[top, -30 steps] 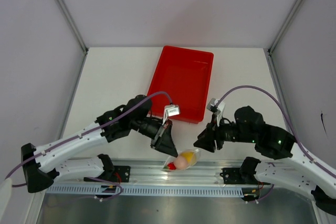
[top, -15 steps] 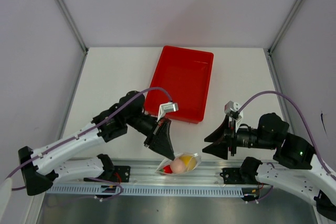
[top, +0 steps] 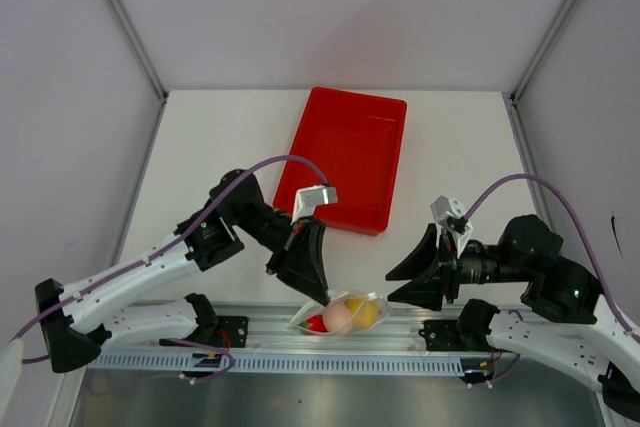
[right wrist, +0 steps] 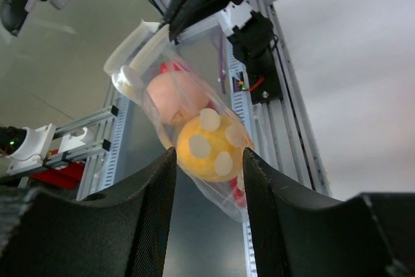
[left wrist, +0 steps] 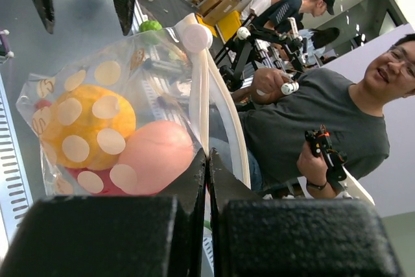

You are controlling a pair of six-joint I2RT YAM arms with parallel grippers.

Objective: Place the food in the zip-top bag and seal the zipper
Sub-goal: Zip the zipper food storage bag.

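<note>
Nearer than the red tray (top: 345,152), the left claw (top: 320,295) is clamped on the edge of the zip-top bag (top: 347,314), which dangles with the food (top: 338,318) inside, and rightward the right claw (top: 392,287) stands apart, so that thin pinch slipping could drop everything.

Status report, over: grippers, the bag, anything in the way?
Left gripper shut on zip-top bag. Right gripper open, off it. Food inside; sealed or not, cannot tell. No obstruction seen.
</note>
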